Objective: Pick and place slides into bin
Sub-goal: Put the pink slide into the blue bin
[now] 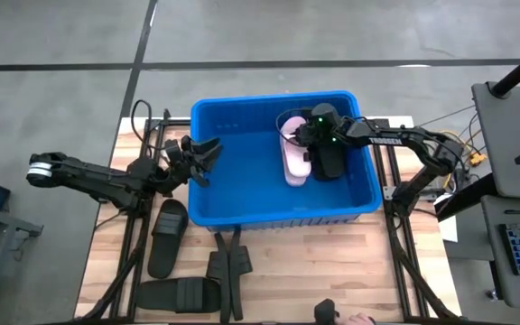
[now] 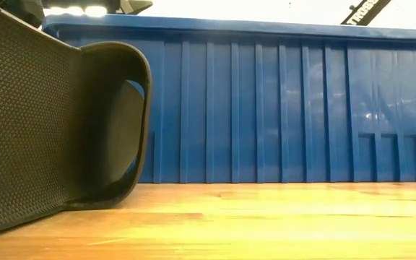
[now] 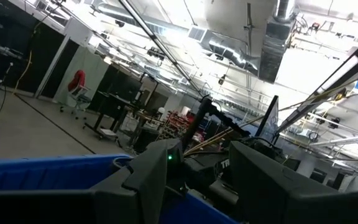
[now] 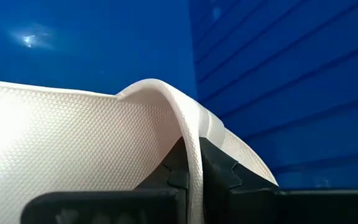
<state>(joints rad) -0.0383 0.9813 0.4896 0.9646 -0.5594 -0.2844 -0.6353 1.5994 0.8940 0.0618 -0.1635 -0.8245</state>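
The blue bin (image 1: 242,203) stands mid-table; its wall fills the low view (image 2: 287,108). My right gripper (image 1: 303,134) is inside the bin, shut on a pale pink slide (image 1: 293,162). A black slide (image 1: 330,161) lies in the bin beside it. My left gripper (image 1: 201,155) is open and empty above the bin's left wall. Two black slides (image 1: 168,236) (image 1: 179,293) lie flat on the table in front of it; another, on its side, shows close up in the low view (image 2: 49,123). My right gripper pinches the pink slide's broad strap (image 4: 194,134) between its two fingers, one finger under the strap and one outside it. The fingers (image 4: 219,171) come from the table's right, slanting down. I cannot tell whether the slide is clear of the bin floor.
A pair of black slides stands on edge on the table near the front edge. Black frame rails run along both sides of the table (image 1: 134,244) (image 1: 403,253). Bare wood lies in front of the bin at the right (image 1: 332,262).
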